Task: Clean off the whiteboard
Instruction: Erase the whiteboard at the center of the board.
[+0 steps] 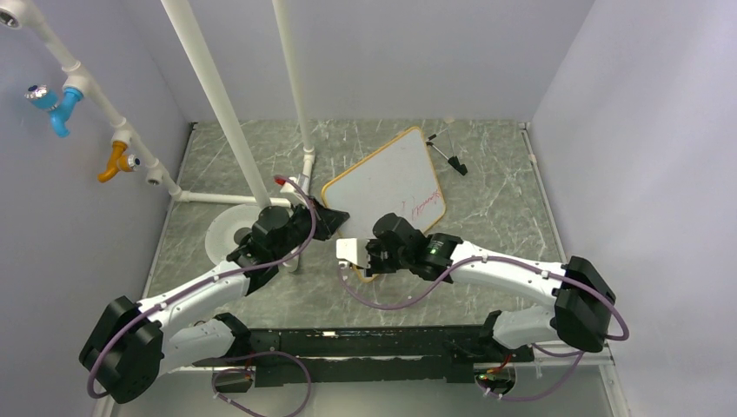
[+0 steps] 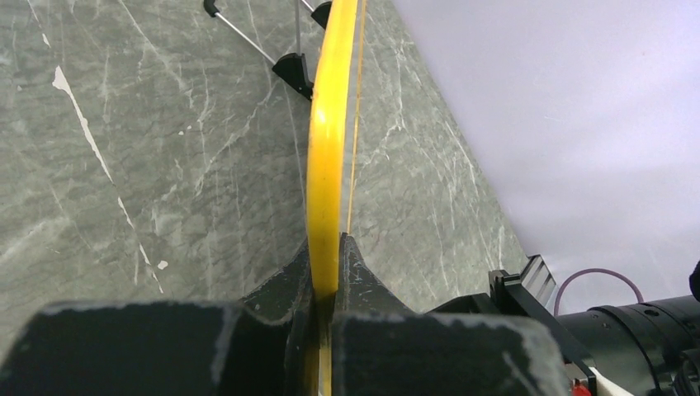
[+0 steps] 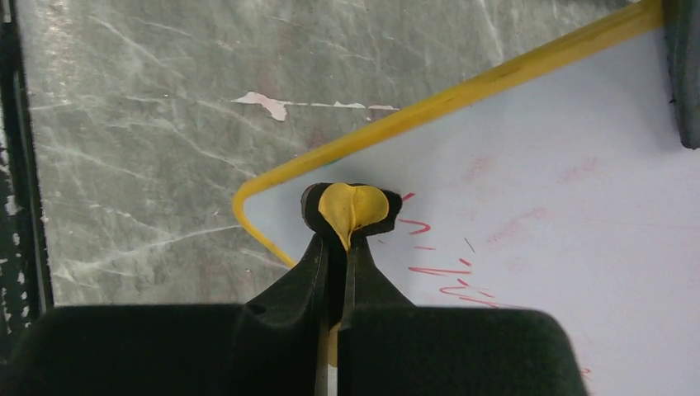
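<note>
The whiteboard [image 1: 382,178] is tilted up between the two end effectors and stretching away from them, turned diagonally over the grey marbled bench [image 1: 495,187], with one rounded corner pointing toward the arm bases and the opposite corner pointing to the far right. Its long axis seems to be running from the left end effector up toward the far right, though the slant of the view is making this hard to judge. The left end effector [image 1: 328,219] is pressed together on the board's orange-yellow frame [image 2: 328,148] at its own tip; in the left wrist view the frame is showing edge-on and running straight away from the fingers. The right end effector [image 3: 338,241] is pinching a small yellow pad [image 3: 353,206] with a black rim, and this pad is sitting on the white face just inside the near corner. Red scrawl [image 3: 437,272] is lying just to the right of that tip. Both arms are reaching forward and inward, elbows bent outward, wrists meeting at the board's near side. Beyond the left end effector's far side, small black feet [image 2: 293,70] are showing. A round white disc [image 1: 228,230] is resting on the bench left of the left end effector.
</note>
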You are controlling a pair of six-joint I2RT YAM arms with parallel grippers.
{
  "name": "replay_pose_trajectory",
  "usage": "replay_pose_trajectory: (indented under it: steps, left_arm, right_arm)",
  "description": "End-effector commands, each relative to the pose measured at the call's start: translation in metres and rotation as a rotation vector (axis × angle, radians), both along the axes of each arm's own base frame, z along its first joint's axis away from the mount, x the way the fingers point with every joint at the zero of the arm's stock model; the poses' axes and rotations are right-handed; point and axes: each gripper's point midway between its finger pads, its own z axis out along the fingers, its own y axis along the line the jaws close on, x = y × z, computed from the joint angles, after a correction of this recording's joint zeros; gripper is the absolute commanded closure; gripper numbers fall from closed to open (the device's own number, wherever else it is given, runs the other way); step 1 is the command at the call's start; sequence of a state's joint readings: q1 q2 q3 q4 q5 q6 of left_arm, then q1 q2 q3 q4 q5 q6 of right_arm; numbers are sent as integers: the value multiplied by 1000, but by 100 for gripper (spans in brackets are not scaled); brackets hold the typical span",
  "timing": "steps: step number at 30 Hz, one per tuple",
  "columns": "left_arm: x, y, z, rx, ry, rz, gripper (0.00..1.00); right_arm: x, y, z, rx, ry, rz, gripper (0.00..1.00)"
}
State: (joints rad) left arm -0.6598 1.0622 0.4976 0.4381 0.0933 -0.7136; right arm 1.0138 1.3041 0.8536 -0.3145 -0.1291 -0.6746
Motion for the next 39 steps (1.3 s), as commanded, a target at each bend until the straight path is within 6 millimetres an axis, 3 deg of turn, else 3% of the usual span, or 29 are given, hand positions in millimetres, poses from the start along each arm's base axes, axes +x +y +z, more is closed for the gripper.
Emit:
replay_pose_trajectory:
  steps: [1, 5, 8, 11, 15, 18, 21, 23, 27, 30, 32, 37, 39]
  left_arm:
    - [-19, -24, 26, -62, -11, -146, 100]
    - [-21, -25, 26, -60, -9, -158, 100]
    - [-21, -26, 27, -58, -12, -166, 100]
    - [-22, -27, 30, -57, -18, -177, 100]
    - [-21, -28, 34, -45, -30, -185, 100]
    - [-23, -29, 35, -40, -35, -198, 100]
    - [-26, -31, 34, -32, -35, -219, 100]
    - [-26, -32, 33, -21, -33, -232, 100]
    - [-27, -35, 34, 0, -34, -256, 100]
    - [-26, -37, 36, 8, -40, -263, 100]
    - [-25, -36, 36, 12, -42, -256, 100]
    - [-24, -35, 40, 15, -57, -251, 100]
    - [-23, -36, 43, 19, -64, -254, 100]
  right_arm:
    - [49, 24, 53, 162, -158, -165, 100]
    - [95, -6, 70, 210, -192, -363, 100]
    - [90, -11, 62, 193, -179, -332, 100]
    - [55, 1, 38, 134, -84, -134, 100]
    - [-9, 18, 14, 60, 11, 172, 100]
    - [-20, 23, 11, 43, 28, 217, 100]
    - [-9, 27, 22, 67, -12, 172, 100]
    - [11, 29, 35, 83, -81, 94, 100]
    - [59, 26, 80, 125, -211, -67, 100]
    - [73, 23, 89, 121, -229, -95, 100]
    - [67, 18, 72, 87, -216, -61, 100]
    - [25, -14, 3, -52, -128, 105, 100]
    - [8, -26, -17, -95, -94, 171, 100]
